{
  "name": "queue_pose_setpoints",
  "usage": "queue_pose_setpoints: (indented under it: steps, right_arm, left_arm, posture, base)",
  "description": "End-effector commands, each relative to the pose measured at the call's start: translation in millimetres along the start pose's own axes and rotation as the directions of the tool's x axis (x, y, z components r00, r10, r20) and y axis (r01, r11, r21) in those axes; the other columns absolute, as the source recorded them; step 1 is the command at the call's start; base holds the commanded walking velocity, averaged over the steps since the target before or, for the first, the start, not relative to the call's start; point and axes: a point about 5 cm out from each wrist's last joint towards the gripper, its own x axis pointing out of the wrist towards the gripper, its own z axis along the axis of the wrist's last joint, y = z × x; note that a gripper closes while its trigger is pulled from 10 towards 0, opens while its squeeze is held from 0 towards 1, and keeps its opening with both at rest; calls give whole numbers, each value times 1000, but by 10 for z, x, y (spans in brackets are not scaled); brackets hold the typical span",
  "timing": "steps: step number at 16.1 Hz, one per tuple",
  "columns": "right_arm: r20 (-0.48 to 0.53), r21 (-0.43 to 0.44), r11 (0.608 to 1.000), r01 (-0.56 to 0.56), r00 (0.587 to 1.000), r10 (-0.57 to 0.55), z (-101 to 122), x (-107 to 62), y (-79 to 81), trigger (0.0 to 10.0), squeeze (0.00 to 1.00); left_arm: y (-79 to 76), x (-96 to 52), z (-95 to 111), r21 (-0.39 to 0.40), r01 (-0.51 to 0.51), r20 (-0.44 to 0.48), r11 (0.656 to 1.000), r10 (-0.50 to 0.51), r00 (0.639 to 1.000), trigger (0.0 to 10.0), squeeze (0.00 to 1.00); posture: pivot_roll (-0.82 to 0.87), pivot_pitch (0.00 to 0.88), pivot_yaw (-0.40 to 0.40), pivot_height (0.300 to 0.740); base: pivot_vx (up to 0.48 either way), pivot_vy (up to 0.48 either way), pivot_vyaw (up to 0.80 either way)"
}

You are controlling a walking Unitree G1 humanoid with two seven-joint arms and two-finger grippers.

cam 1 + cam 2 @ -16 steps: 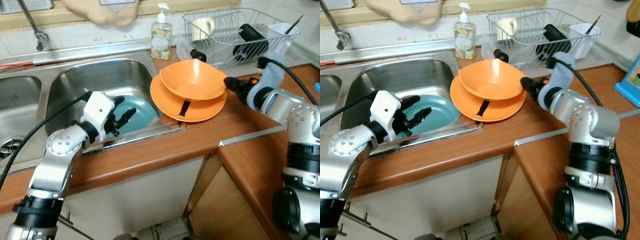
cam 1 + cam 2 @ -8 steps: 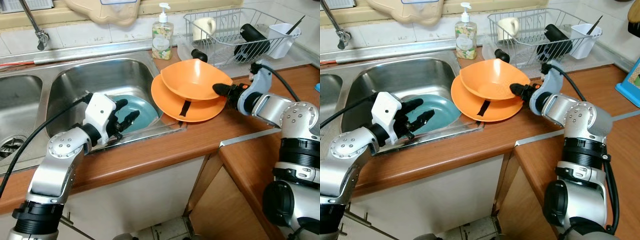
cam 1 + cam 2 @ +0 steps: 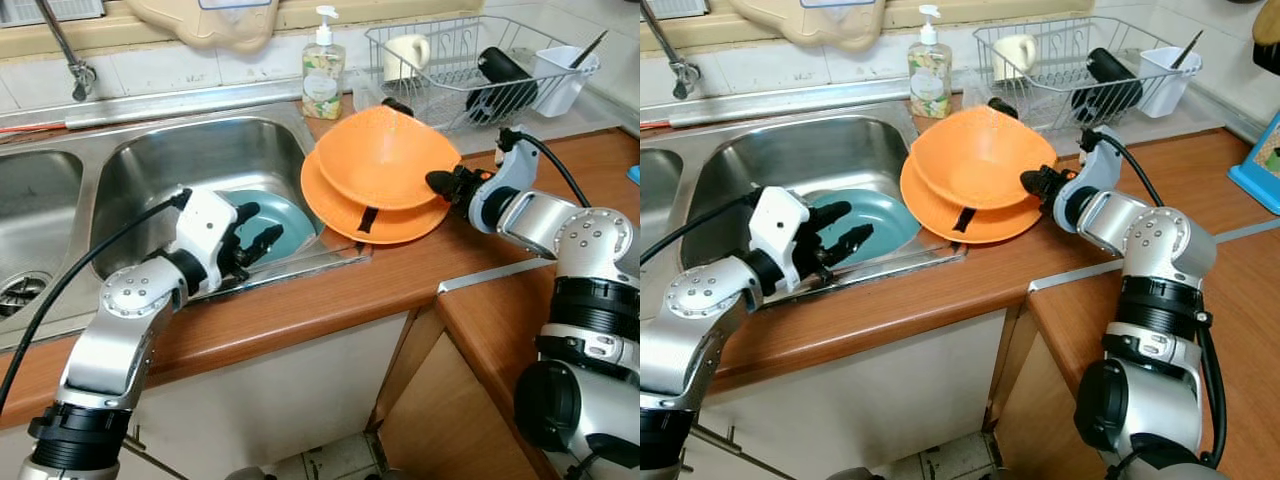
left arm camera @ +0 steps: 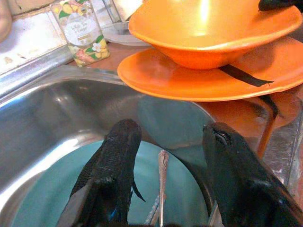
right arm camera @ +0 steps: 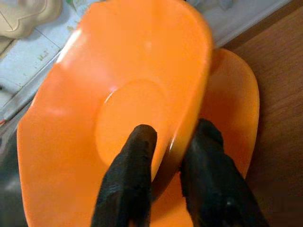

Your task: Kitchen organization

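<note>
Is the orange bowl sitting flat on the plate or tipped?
Tipped: the orange bowl tilts up off the plate, its rim pinched by the right gripper.

A wooden counter [image 3: 400,290] runs along the front of a steel double sink [image 3: 200,160] and turns a corner to the right, where a metal strip [image 3: 500,272] crosses it. Pale tiles [image 3: 150,65] cover the wall behind the sink, and a tap [image 3: 65,50] rises at the left. Below the counter stand a white cupboard front [image 3: 280,400] and a wooden cupboard door [image 3: 440,420]. The floor [image 3: 330,465] under them is light. The light is even and soft.
</note>
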Motion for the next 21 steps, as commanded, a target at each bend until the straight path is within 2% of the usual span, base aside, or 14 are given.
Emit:
queue_pose_setpoints:
  steps: [1, 6, 11, 15, 18, 19, 20, 21]
  right_arm:
    - [-1, 17, 1000, -14, 1000, 14, -5, 10, 36, 0, 0]
    - [16, 52, 998, -23, 1000, 22, 16, 6, 44, 0, 0]
    - [132, 109, 990, -87, 989, 73, 116, -5, 101, 0, 0]
    - [210, 82, 976, -202, 961, 182, 217, -77, 244, 0, 0]
    - [277, -6, 962, -273, 924, 264, 306, -159, 368, 0, 0]
    - [302, -71, 957, -282, 908, 290, 345, -198, 421, 0, 0]
    - [311, -99, 955, -281, 903, 298, 359, -213, 439, 0, 0]
    - [335, -173, 945, -277, 886, 321, 390, -247, 480, 0, 0]
  left_arm:
    - [9, 16, 59, 18, -6, 9, 1000, 6, 1000, 10000, 0]
    - [32, 36, 87, 19, -23, 23, 1000, 23, 999, 10000, 0]
    - [60, 50, 101, 12, -45, 39, 999, 45, 998, 10000, 0]
    - [103, 61, 156, -25, -91, 77, 996, 92, 993, 10000, 0]
    - [170, 54, 211, -78, -152, 118, 985, 161, 980, 10000, 0]
    - [211, 49, 244, -119, -176, 139, 977, 192, 972, 10000, 518]
    - [227, 46, 257, -134, -183, 146, 974, 202, 968, 10000, 518]
    - [252, 39, 285, -160, -190, 162, 969, 216, 963, 10000, 1000]
  posture:
    - [-77, 0, 8, 740]
    - [-83, 0, 10, 740]
    - [-84, 0, 13, 740]
    - [-81, 0, 12, 740]
    - [-79, 0, 14, 740]
    - [-80, 0, 15, 740]
    - [-80, 0, 15, 740]
    - [-79, 0, 16, 740]
  base:
    - [0, 0, 0]
    - [0, 0, 0]
    - [0, 0, 0]
    - [0, 0, 0]
    - [0, 0, 0]
    - [0, 0, 0]
    - [0, 0, 0]
    - [0, 0, 0]
